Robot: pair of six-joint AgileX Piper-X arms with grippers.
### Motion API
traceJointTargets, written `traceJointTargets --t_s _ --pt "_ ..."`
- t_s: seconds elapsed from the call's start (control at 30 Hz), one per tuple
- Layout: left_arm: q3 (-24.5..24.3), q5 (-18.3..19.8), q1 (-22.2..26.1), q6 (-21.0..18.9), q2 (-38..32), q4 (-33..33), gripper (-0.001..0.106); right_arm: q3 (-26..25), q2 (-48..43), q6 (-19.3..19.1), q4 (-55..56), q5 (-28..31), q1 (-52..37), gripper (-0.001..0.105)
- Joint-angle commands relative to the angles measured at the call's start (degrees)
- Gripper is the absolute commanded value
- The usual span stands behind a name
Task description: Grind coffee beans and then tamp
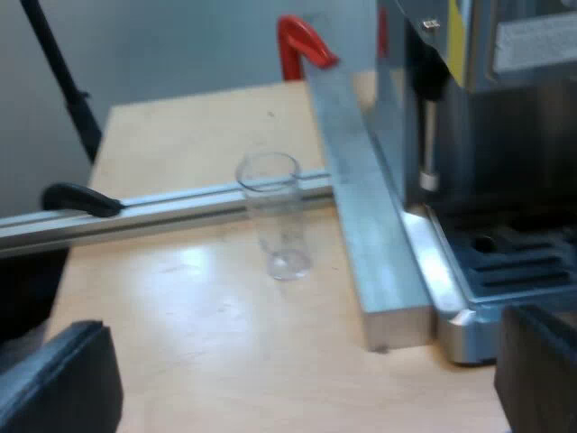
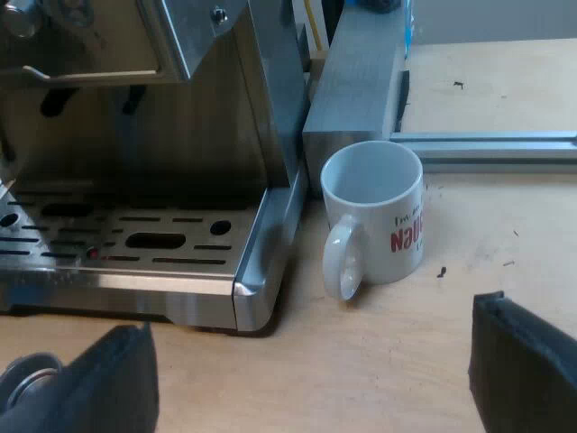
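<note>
A clear, empty measuring glass point(image 1: 275, 221) stands upright on the wooden table, against a low metal rail point(image 1: 162, 212). My left gripper point(image 1: 302, 392) is open, well short of the glass, with nothing between its black fingers point(image 1: 63, 383). The espresso machine point(image 1: 487, 108) stands beyond a thick metal bar point(image 1: 365, 225), its steam wand point(image 1: 428, 135) hanging over the drip tray point(image 1: 518, 262). In the right wrist view a white mug point(image 2: 374, 216) with red lettering sits upright and empty beside the machine's drip tray point(image 2: 135, 239). My right gripper point(image 2: 315, 383) is open, a little short of the mug.
A red curved piece point(image 1: 302, 41) shows at the far end of the metal bar, and a black clamp handle point(image 1: 81, 198) lies on the rail. A metal block point(image 2: 356, 81) and a rail point(image 2: 491, 144) stand behind the mug. A round metal rim point(image 2: 22, 383) shows by one right finger.
</note>
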Motion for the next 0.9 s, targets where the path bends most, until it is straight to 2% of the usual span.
traceJointTargets --t_s 0.03,0.1,0.3,0.4,0.47,0.53,0.9 --pt "1.7 -5.9 0.0 -0.5 -7.9 -2.7 0.085 1.7 -2.5 -0.8 -3.0 -0.1 -0.1 0.072" --pt "3.0 -8.2 0.0 -0.5 -7.9 -3.4 0.085 2.9 -2.5 -0.8 -3.8 -0.1 -0.1 0.072" --pt "6.4 -8.4 0.0 -0.5 -7.9 -3.8 0.085 5.6 -2.5 -0.8 -4.3 -0.1 -0.1 0.072" --pt "7.7 -6.1 0.0 -0.5 -7.9 -3.8 0.085 6.2 -2.4 -0.8 -4.1 -0.1 -0.1 0.072" --pt "8.7 -2.5 0.0 -0.5 -7.9 -3.8 0.085 6.4 -2.4 -0.8 -4.2 -0.1 -0.1 0.072" --pt "9.4 -0.9 0.0 -0.5 -7.9 -3.7 0.085 6.8 -2.4 -0.8 -4.2 -0.1 -0.1 0.072" --pt "10.2 -0.7 0.0 -0.1 -7.9 -4.0 0.085 10.0 -2.3 -0.7 -6.0 -0.1 -0.1 0.072"
